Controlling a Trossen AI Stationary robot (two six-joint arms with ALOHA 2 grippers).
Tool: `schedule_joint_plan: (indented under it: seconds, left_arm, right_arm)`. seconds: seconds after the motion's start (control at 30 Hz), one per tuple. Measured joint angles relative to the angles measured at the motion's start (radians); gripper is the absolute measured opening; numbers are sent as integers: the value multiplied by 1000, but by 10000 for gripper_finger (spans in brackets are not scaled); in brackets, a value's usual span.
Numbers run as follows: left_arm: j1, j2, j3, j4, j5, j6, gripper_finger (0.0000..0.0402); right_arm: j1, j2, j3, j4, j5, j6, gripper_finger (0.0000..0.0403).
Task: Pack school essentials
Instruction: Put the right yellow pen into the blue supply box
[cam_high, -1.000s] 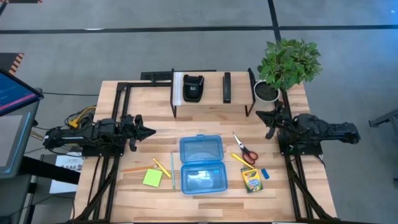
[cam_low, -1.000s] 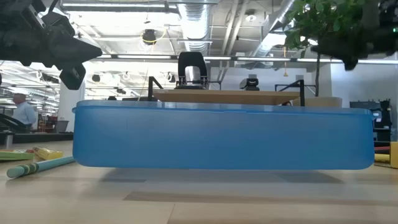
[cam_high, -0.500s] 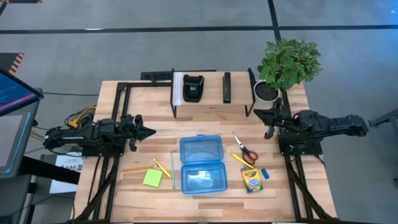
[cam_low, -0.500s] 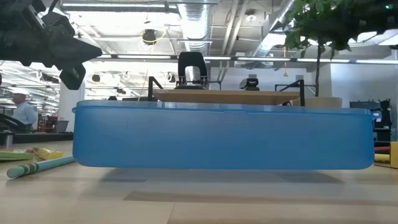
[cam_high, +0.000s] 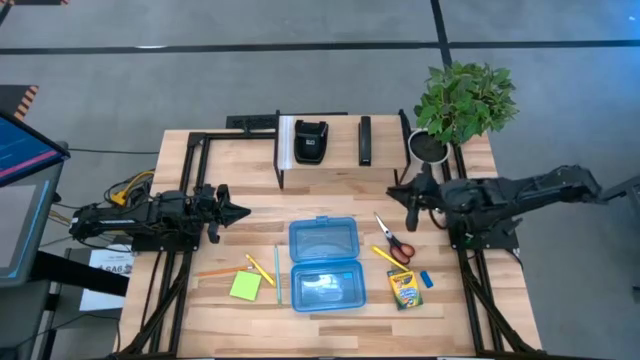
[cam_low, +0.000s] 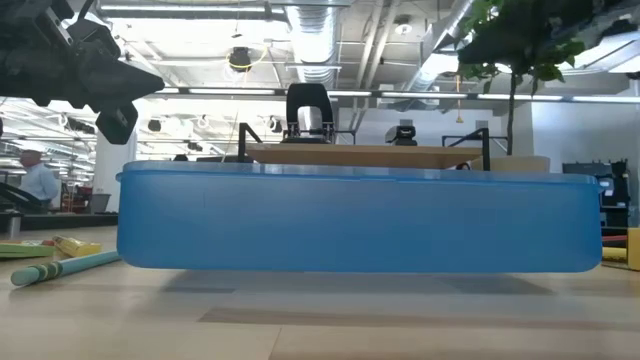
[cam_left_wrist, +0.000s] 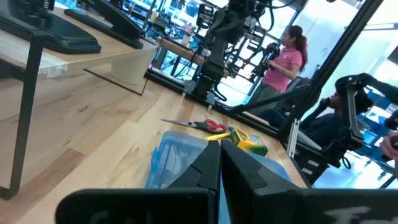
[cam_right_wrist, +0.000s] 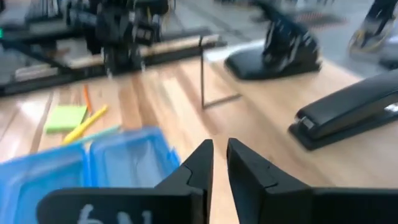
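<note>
Your wooden table (cam_high: 330, 200) stood on a grey floor, with an open blue case (cam_high: 323, 264) near its front edge serving as the landmark. On the left-arm side of the case lay a lime-green sticky-note pad (cam_high: 245, 286), and between pad and case yellow and teal pencils (cam_high: 262, 271). On the right-arm side lay red-handled scissors (cam_high: 395, 244), with a crayon box (cam_high: 404, 289) nearer the front edge and a small blue eraser (cam_high: 426, 280) just beside that box. None of these was inside the case. Beyond the case stood a black rack with a boxy black device (cam_high: 311, 140), and a potted plant (cam_high: 462, 103) occupied the far corner. Your left gripper (cam_high: 238, 212) hung off the case's left side, fingers nearly together, holding nothing. Your right gripper (cam_high: 397, 193) hovered beyond the scissors, fingers a narrow slit apart, empty.
</note>
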Motion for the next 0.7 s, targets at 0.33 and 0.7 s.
schedule_joint_plan:
  seconds: [0.33,0.7]
  left_arm:
    - [0,0,0,0,0,0,0]
    - [0,0,0,0,0,0,0]
  right_arm:
    - [144,179,177,-391,-92,266,105]
    - [237,398,181,-476,-198,446,132]
